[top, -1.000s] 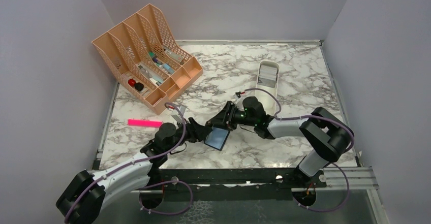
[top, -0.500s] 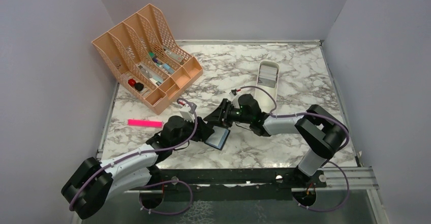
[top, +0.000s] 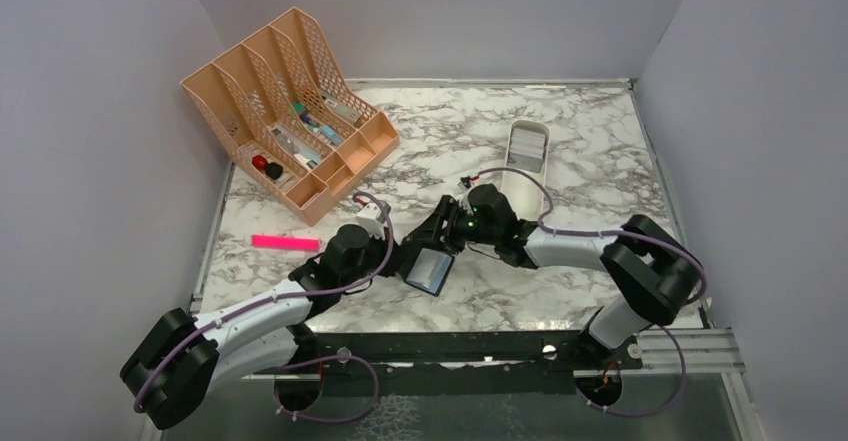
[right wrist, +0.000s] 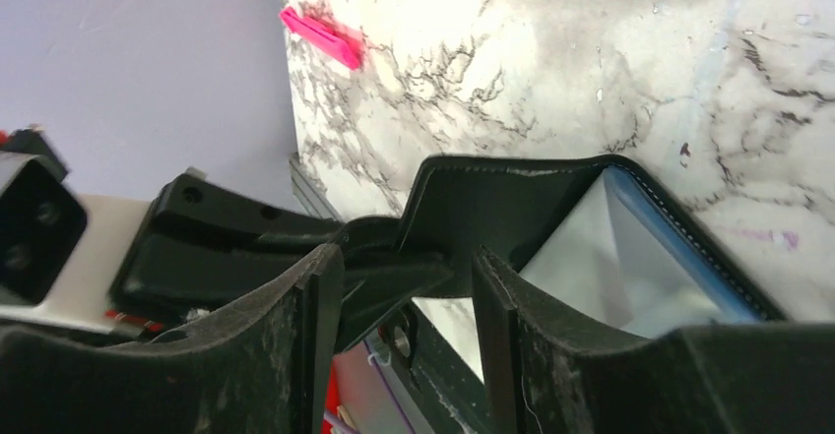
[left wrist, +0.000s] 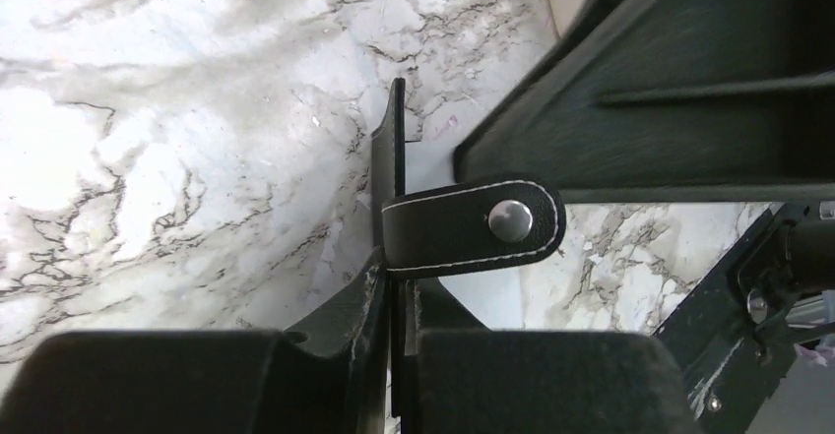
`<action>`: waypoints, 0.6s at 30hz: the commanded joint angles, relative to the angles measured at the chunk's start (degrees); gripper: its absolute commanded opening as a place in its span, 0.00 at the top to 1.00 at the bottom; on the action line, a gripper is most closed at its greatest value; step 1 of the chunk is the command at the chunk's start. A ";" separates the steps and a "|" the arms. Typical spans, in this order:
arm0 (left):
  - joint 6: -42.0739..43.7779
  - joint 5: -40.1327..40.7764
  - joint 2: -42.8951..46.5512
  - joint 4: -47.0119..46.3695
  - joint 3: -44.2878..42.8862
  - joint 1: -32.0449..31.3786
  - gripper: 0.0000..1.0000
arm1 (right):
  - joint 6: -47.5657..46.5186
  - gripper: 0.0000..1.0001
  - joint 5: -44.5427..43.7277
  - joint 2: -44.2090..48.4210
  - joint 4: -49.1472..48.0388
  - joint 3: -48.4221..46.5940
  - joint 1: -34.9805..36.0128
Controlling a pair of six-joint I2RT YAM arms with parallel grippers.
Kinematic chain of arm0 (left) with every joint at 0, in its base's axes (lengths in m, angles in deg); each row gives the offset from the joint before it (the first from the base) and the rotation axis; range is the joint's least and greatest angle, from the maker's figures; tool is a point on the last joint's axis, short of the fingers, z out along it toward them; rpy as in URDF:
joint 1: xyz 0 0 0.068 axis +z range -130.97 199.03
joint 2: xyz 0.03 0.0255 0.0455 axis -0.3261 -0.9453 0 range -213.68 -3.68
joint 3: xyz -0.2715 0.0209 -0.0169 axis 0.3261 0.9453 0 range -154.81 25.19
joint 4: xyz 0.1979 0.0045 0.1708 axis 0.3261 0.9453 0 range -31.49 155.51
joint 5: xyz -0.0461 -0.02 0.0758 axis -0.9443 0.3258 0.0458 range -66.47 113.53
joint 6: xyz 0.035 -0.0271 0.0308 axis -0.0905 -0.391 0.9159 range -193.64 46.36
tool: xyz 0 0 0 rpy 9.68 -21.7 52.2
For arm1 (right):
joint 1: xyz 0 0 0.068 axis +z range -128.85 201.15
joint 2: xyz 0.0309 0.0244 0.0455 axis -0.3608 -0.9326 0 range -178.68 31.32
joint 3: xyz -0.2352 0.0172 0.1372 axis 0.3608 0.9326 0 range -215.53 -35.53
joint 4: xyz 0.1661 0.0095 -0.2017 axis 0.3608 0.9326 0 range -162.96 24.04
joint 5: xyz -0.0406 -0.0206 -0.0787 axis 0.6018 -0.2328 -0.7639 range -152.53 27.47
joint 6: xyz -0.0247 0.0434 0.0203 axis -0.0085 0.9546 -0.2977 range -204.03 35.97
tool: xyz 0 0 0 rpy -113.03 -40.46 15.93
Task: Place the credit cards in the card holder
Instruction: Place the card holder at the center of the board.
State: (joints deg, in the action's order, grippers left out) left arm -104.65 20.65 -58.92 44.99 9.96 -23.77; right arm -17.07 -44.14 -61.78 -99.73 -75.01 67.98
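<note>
Between lilac walls (top: 450, 11), marbled tabletop (top: 600, 151)

Place: a robot lab's test cell.
Enclosure: plain lilac walls (top: 100, 161) box the table in on three sides.
Surface: a marble-pattern tabletop (top: 590, 161), lit evenly from above.
Machines: a left arm (top: 250, 316) and a right arm (top: 580, 246) bolted to a metal rail (top: 450, 346) at the near edge.
Props: a peach desk organiser (top: 290, 101), a pink bar (top: 285, 243), a white tray (top: 527, 151) and a black card holder (top: 430, 269), laid out like test pieces.
</note>
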 commanded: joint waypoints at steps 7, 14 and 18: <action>-14.64 3.82 6.72 -6.68 4.96 -0.31 1.00 | -4.79 0.29 -9.98 18.62 17.57 5.95 0.45; -21.72 4.86 3.81 -9.33 5.58 -0.34 1.00 | -2.12 0.24 -11.86 18.90 18.92 8.43 0.80; -23.22 5.57 1.57 -9.41 5.59 -0.30 1.00 | 0.50 0.24 -12.31 16.89 17.14 10.14 0.97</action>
State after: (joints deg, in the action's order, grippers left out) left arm -124.06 24.19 -55.80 38.72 15.52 -23.86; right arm -19.45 -53.64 -43.11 -82.50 -66.60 68.44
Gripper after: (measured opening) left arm 0.024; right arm 0.756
